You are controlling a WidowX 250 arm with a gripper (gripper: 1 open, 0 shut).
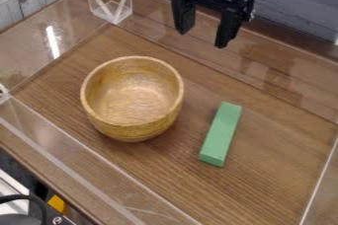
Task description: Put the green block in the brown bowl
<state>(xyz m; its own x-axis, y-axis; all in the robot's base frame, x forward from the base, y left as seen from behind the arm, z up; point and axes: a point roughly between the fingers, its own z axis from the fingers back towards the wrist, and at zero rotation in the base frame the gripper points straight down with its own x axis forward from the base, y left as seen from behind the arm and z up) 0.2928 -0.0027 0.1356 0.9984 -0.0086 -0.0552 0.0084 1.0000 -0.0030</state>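
tool [208, 24]: black, hangs from the top edge of the view, fingers pointing down; jaws spread apart, nothing between them
tool position: above the far part of the desk, behind both task objects, well apart from each; not touching anything
fingers [227, 30]: dark prongs, the right one reaches lower in the frame than the left one
green block [222, 133]: long flat bright green bar, lying flat on the desk right of the bowl; long axis runs from near-left to far-right, slightly tilted off vertical in the frame
block vs bowl: beside it, clear gap between, not touching; block is outside the bowl
brown bowl [132, 98]: round, deep, light wood with visible grain and thick walls; upright, left of centre; inside shows only bare wood
desk [278, 91]: dark wood-grain surface, glossy, with bright reflections on the far left
clear walls [27, 120]: transparent panels run around the work area; edges visible at left, near side and right
clear stand [111, 4]: small transparent angled piece at the far left, well apart from bowl and block; shape hard to make out
near-left corner: dark hardware with a yellow patch below the desk edge; too cropped to identify
task status: block on the desk, not in the bowl; tool holds nothing
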